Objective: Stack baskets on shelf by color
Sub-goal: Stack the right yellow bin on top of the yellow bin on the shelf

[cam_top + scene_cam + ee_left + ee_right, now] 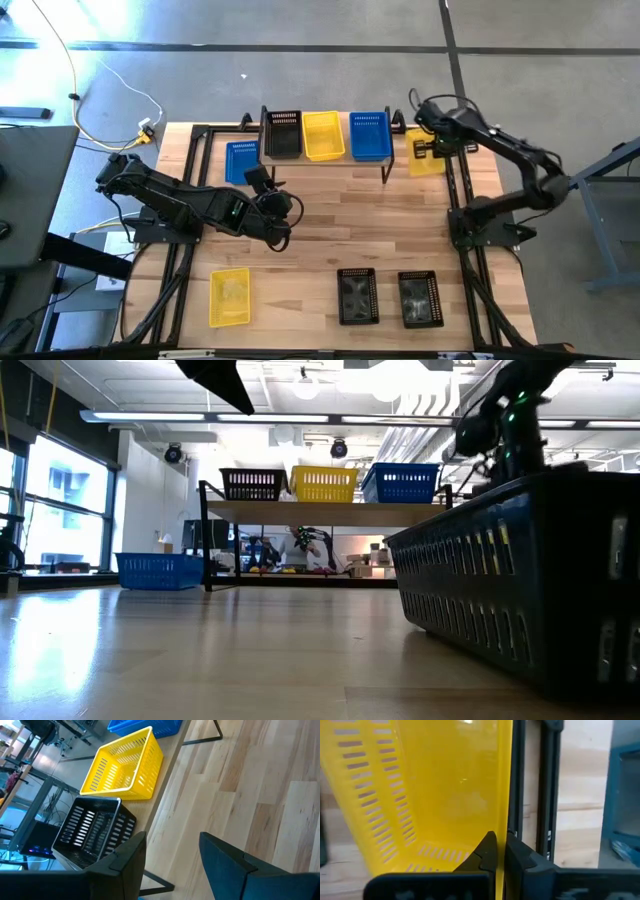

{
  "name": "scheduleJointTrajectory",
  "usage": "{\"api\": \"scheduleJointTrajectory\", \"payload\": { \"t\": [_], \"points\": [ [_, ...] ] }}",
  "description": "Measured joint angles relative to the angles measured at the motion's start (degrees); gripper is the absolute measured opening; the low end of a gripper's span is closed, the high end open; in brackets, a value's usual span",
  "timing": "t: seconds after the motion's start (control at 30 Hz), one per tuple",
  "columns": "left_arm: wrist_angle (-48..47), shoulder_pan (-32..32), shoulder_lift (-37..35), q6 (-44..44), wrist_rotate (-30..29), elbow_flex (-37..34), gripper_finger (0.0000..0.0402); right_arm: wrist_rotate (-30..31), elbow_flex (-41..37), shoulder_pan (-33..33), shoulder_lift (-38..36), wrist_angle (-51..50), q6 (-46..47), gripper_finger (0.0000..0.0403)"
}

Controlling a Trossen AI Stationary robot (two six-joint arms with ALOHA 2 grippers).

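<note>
the right gripper (500,851) sits at about one o'clock on the counter (330,235), just off the right end of the shelf (325,163), with its fingers clamped on the thin wall of a yellow basket (425,155). in the right wrist view the wall runs straight between the two fingers and the basket hangs tilted, so the hold is on one edge only. the main risk, as i judge it, is that the basket swings or slips out of this narrow pinch on the way to the shelf, or that its free end clips the blue basket on the shelf (369,136), which stands between the gripper and the yellow basket on the shelf (322,134) where it belongs. a nudge there could push the blue one off the back.

the black basket on the shelf (281,133) sits at the left end. the left gripper (262,182) waits near the middle of the counter, fingers apart and empty, close to a loose blue basket (242,160) at eleven o'clock. two black baskets (358,296) and another yellow basket (230,296) lie along the six o'clock edge, well apart from the shelf.
</note>
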Motion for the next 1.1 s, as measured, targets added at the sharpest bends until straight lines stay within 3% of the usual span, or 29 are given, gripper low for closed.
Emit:
{"api": "scheduleJointTrajectory", "payload": {
  "t": [0.47,0.8,1.1],
  "points": [
    [0.01,0.00,0.00,0.00,0.02,0.00,0.0172,2.80,0.00,0.00,-20.89,5.14,-2.23,0.0000],
    [-0.01,0.00,0.00,0.01,0.02,0.00,0.0172,-6.39,0.00,0.45,-32.10,17.41,-7.63,0.0000],
    [0.01,-0.15,0.00,2.99,0.02,0.00,0.0172,-8.96,0.00,11.73,-36.76,22.37,-6.23,0.0000]
  ]
}}
